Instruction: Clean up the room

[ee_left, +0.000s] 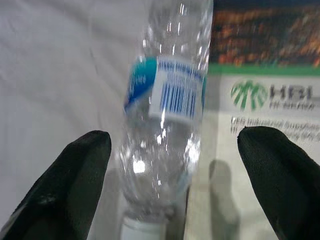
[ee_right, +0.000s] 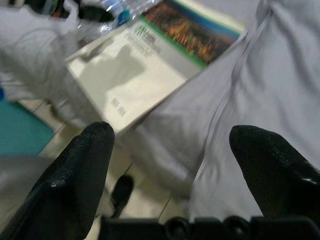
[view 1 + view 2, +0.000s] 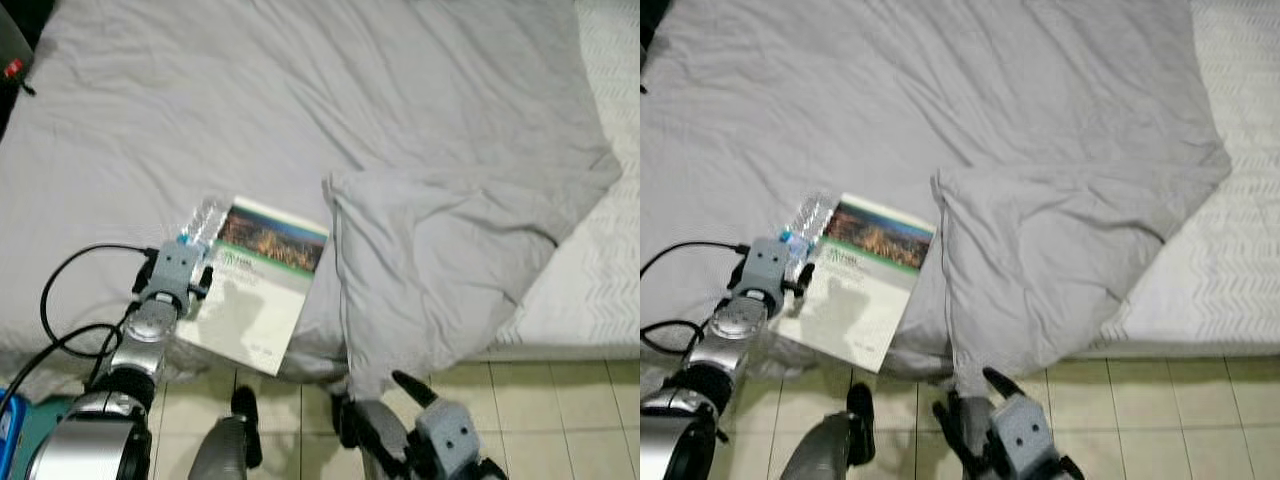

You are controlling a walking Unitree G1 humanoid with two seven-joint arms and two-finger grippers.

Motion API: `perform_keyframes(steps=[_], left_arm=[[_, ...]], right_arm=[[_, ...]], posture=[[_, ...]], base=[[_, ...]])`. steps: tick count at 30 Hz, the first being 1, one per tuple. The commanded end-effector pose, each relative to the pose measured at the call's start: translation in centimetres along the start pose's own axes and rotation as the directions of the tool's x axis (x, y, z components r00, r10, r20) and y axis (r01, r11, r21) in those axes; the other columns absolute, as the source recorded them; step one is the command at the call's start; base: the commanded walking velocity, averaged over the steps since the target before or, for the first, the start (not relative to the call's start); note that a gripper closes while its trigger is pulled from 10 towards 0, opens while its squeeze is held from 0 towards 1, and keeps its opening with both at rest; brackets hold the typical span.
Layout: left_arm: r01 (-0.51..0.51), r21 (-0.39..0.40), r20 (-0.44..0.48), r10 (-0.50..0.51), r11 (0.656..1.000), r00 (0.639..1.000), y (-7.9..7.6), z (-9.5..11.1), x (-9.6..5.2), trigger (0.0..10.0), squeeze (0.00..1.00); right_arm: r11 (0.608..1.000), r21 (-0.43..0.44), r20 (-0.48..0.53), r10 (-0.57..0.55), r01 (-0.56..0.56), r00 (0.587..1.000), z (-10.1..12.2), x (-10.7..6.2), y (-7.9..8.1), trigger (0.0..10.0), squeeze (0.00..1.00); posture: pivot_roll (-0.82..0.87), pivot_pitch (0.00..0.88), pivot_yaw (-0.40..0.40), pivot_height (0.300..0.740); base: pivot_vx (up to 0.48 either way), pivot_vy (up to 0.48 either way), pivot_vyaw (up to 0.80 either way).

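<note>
From your left eye view, you see a bed (image 3: 120, 130) covered in a wrinkled grey sheet, with a folded-over grey duvet (image 3: 440, 250) hanging off its edge toward the pale floor tiles (image 3: 560, 420). A clear plastic water bottle (image 3: 203, 222) lies on the sheet, touching the left edge of a glossy booklet (image 3: 262, 285) that overhangs the bed edge. Your left gripper (image 3: 192, 262) sits just at the bottle's near end.

In your left wrist view, the fingers (image 1: 75, 175) stand wide apart on either side of the crinkled, transparent bottle (image 1: 167, 125); its long axis runs away from the gripper, white cap nearest.

In your right wrist view, the right gripper (image 2: 175, 165) is spread apart, gripping nothing, over the duvet's drooping fold.
</note>
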State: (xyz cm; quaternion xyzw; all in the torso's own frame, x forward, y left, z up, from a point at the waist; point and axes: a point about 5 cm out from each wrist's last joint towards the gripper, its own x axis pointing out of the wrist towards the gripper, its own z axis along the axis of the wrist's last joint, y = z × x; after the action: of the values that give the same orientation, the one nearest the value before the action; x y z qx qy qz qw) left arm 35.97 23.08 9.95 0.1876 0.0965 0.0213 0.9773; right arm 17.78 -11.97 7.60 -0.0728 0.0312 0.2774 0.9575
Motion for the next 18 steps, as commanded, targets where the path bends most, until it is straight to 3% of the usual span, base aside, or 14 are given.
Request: perform_keyframes(steps=[1,8,12,14,16,18], left_arm=[[-0.003,-0.007,-0.055,0.003,1.0,0.998,-0.4,-1.7,-0.5,10.0,0.0],[-0.017,0.108,-0.074,0.026,0.994,0.997,0.5,-2.4,-0.8,10.0,0.0],[-0.031,0.194,-0.113,0.054,0.981,0.992,1.5,-3.2,-1.1,10.0,0.0],[-0.032,0.106,-0.191,0.052,0.994,0.98,1.7,-4.3,-1.5,10.0,0.0],[-0.041,0.077,-0.206,0.056,0.996,0.977,1.7,-4.5,-1.6,10.0,0.0],[-0.047,0.005,-0.237,0.047,0.999,0.97,1.7,-5.0,-1.7,0.0,0.0]], right_arm=[[0.999,-0.005,-0.06,-0.034,0.034,0.998,-0.9,-0.6,0.2,10.0,0.0],[0.999,-0.023,-0.074,-0.045,0.044,0.996,-1.2,-2.2,0.8,10.0,0.0],[1.0,0.004,-0.094,-0.016,0.016,0.995,-1.4,-2.7,1.9,10.0,0.0],[1.0,0.012,-0.097,-0.01,0.012,0.995,-1.5,-2.6,2.2,10.0,0.0],[1.0,0.014,-0.098,-0.011,0.012,0.995,-1.5,-2.6,2.2,10.0,0.0],[1.0,0.02,-0.102,-0.018,0.02,0.995,-1.5,-2.6,2.1,10.0,0.0]], posture=[[-0.23,0.69,-0.078,0.74],[-0.25,0.688,-0.096,0.74],[-0.25,0.693,-0.101,0.74],[-0.25,0.693,-0.101,0.74],[-0.25,0.695,-0.101,0.74],[-0.25,0.691,-0.099,0.74]], base=[[0.0,0.0,0.0],[0.0,0.0,0.0],[0.0,0.0,0.0],[0.0,0.0,0.0],[0.0,0.0,0.0],[0.0,0.0,0.0]])
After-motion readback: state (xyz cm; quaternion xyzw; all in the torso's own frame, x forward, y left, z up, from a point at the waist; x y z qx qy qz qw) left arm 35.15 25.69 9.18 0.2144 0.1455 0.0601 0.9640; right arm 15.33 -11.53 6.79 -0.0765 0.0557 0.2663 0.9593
